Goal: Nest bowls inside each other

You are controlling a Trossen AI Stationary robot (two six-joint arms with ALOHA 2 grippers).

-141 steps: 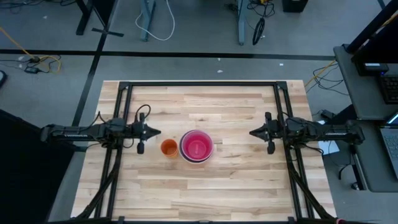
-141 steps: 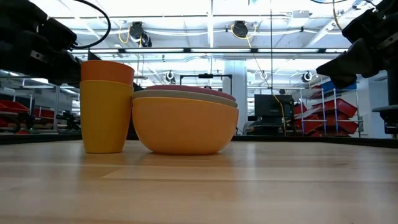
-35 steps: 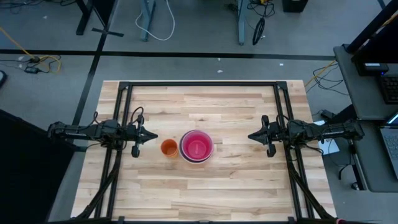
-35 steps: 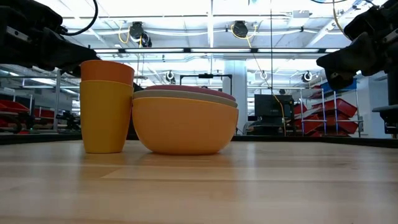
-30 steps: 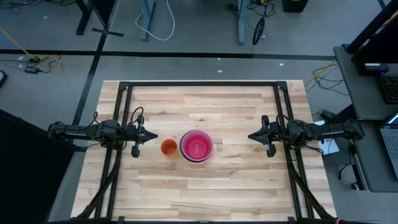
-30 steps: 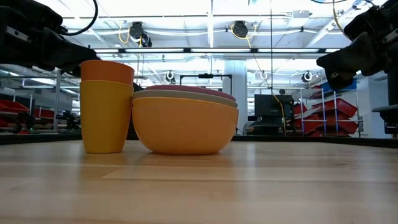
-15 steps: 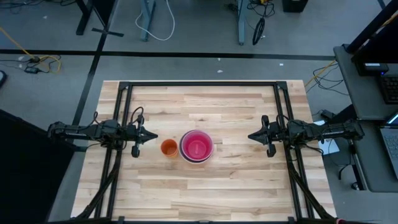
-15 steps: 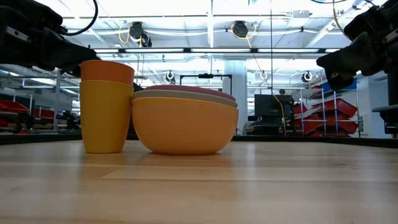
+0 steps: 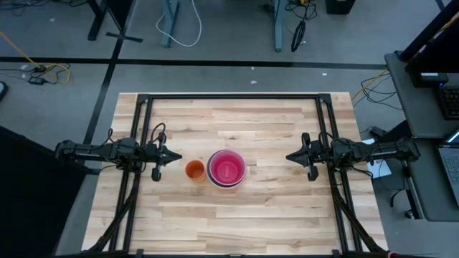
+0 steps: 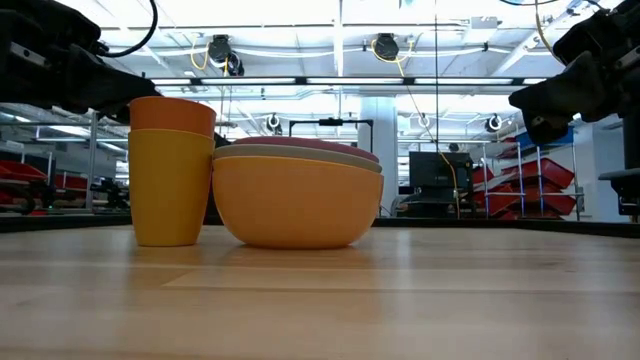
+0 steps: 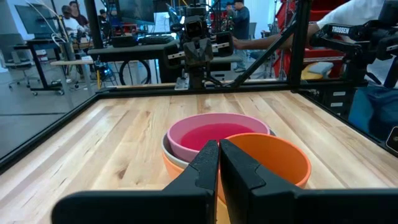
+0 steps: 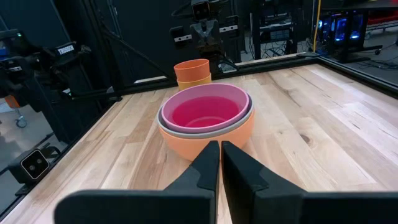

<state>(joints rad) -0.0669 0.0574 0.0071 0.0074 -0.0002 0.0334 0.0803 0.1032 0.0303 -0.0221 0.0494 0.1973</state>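
Observation:
The bowls (image 9: 226, 169) stand nested in one stack on the table's middle. The outermost is orange (image 10: 295, 208), with a grey rim (image 12: 186, 132) above it and pink and magenta ones (image 12: 205, 111) inside. Its orange bottom rests on the wood. Two stacked cups (image 9: 194, 170), orange in amber (image 10: 170, 180), stand just left of the stack. My left gripper (image 9: 179, 155) hovers shut and level, left of the cups (image 11: 273, 157). My right gripper (image 9: 288, 155) hovers shut and level, right of the stack. Neither touches anything.
A black frame (image 9: 229, 97) runs along the table's far edge and down both sides under the arms. Bare wood lies in front of and behind the stack. People and workbenches (image 11: 239, 18) show in the room beyond the table.

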